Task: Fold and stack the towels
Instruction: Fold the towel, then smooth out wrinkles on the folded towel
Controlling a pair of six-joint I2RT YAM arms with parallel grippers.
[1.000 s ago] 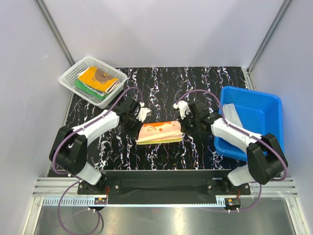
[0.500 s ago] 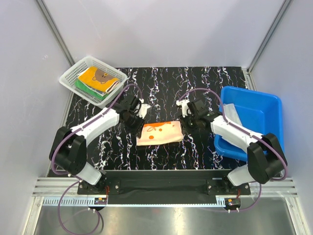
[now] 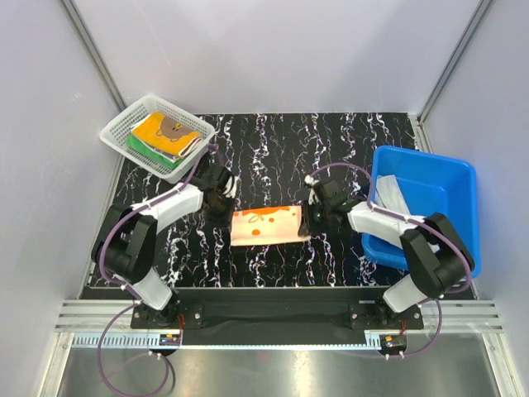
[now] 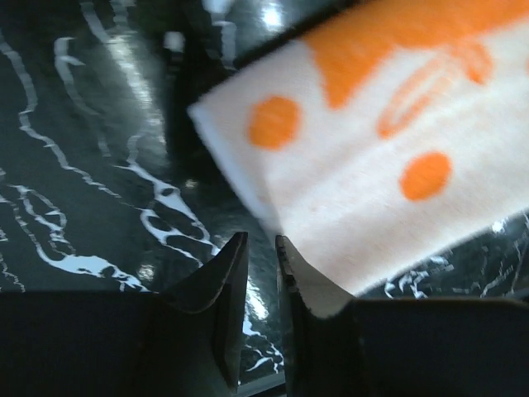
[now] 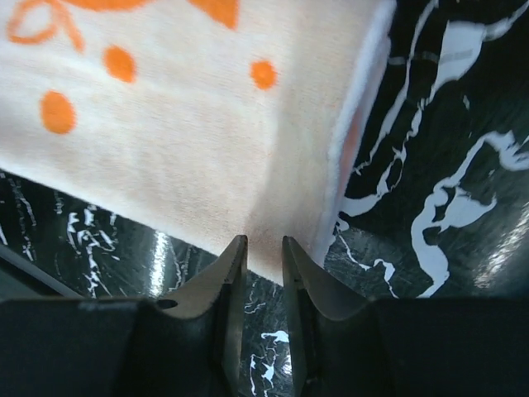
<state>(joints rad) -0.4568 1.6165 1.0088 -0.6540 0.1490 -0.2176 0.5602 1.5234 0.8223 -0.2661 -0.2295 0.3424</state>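
A folded orange-and-white towel [image 3: 264,225] lies flat on the black marbled table [image 3: 273,141], between my two grippers. My left gripper [image 3: 225,198] hovers at its left end; in the left wrist view the jaws [image 4: 261,240] stand slightly apart with only table between them, the towel [image 4: 388,165] just beyond the tips. My right gripper [image 3: 312,217] is at the right end, its jaws [image 5: 264,240] also slightly apart and empty, tips at the edge of the towel [image 5: 190,124]. A yellow bear towel [image 3: 169,131] tops a stack over a green towel [image 3: 140,147] in the basket.
The white mesh basket [image 3: 124,124] stands at the back left corner. A blue tub [image 3: 426,165] sits at the right with a grey cloth [image 3: 395,197] inside. White walls and metal posts surround the table.
The towel, held up as a thick fold a second ago, now lies flat. Both grippers have opened, let it go, and settled low at its two ends.
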